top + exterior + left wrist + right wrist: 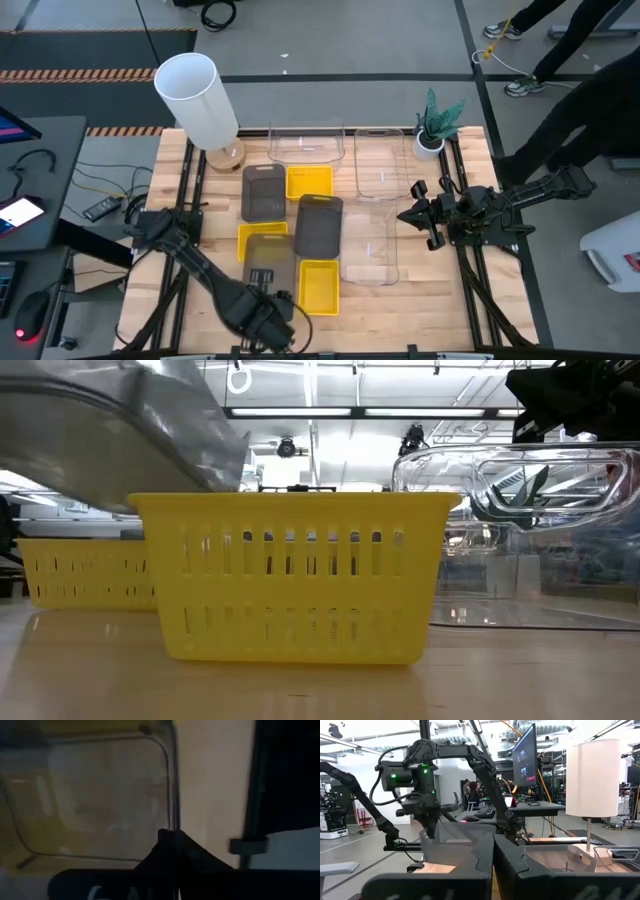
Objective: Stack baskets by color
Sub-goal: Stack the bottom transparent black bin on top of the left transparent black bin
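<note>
My left gripper (266, 300) points down near the table's front edge, shut on a dark grey basket (267, 262) that it holds in the air; the low view shows this basket (120, 430) tilted above the yellow baskets. Below it lies a yellow basket (256, 235). Another yellow basket (320, 286) stands beside it, and a third (310, 182) farther back. Two more grey baskets (264, 191) (320, 226) rest on the table. Clear baskets (307, 144) (384, 160) (370, 246) lie toward the right. My right gripper (412, 213) waits shut at the right. My left gripper pinches the grey basket's rim (174, 822) at its near end, one finger inside the wall and one outside. The fingers come from above, pointing down. The basket is lifted clear of the table and hangs tilted from the gripper (432, 832).
A tall white cylinder (196, 97) stands at the back left and a small potted plant (436, 124) at the back right. Bare wood shows along the front edge (420, 320). A person's legs and shoes (520, 85) show beyond the far right corner.
</note>
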Available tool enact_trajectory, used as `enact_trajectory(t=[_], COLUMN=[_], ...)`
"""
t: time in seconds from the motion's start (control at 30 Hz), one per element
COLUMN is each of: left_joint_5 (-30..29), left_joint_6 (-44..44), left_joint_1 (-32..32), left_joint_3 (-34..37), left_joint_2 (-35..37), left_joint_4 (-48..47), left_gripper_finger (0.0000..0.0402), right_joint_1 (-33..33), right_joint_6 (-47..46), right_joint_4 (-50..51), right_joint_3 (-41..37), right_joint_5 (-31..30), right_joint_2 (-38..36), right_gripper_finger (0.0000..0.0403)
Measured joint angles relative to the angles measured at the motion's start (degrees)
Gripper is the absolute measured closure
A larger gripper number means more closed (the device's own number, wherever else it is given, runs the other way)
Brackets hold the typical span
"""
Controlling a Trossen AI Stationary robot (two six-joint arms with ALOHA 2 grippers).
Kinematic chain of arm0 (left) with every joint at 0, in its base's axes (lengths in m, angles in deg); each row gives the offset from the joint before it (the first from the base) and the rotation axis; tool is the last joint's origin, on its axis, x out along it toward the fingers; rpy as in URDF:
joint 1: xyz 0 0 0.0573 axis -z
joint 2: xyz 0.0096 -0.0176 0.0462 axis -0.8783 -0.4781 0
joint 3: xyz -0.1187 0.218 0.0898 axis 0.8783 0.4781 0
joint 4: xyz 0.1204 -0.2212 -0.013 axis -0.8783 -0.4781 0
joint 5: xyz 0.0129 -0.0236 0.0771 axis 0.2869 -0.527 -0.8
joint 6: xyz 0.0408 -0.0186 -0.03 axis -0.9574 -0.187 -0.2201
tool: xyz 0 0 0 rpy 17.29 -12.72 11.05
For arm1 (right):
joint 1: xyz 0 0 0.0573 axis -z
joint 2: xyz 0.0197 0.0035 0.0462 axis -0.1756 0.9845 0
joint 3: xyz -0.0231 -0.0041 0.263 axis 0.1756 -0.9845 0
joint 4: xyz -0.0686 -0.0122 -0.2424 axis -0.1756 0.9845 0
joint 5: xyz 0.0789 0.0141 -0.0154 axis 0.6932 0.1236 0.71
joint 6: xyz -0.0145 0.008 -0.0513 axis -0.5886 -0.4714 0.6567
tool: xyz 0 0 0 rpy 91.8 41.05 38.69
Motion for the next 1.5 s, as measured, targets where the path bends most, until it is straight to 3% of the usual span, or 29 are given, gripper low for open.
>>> enact_trajectory(t=[0.43,1.0,1.5], left_joint_5=[-1.7,-5.4,-5.0], left_joint_6=[-10.8,-24.0,-24.1], left_joint_1=[-7.9,-20.8,-23.0], left_joint_3=[-8.4,0.4,6.5], left_joint_2=[0.0,-0.1,0.0], left_joint_4=[-4.8,5.5,14.2], left_gripper_finger=[0.0401,0.04,0.0398], right_joint_1=[0.0,0.0,0.0], right_joint_6=[0.0,0.0,0.0], right_joint_4=[0.0,0.0,0.0], right_joint_3=[0.0,0.0,0.0], right_joint_5=[0.0,0.0,0.0], right_joint_2=[0.0,0.0,0.0], right_gripper_finger=[0.0386,0.0386,0.0386])
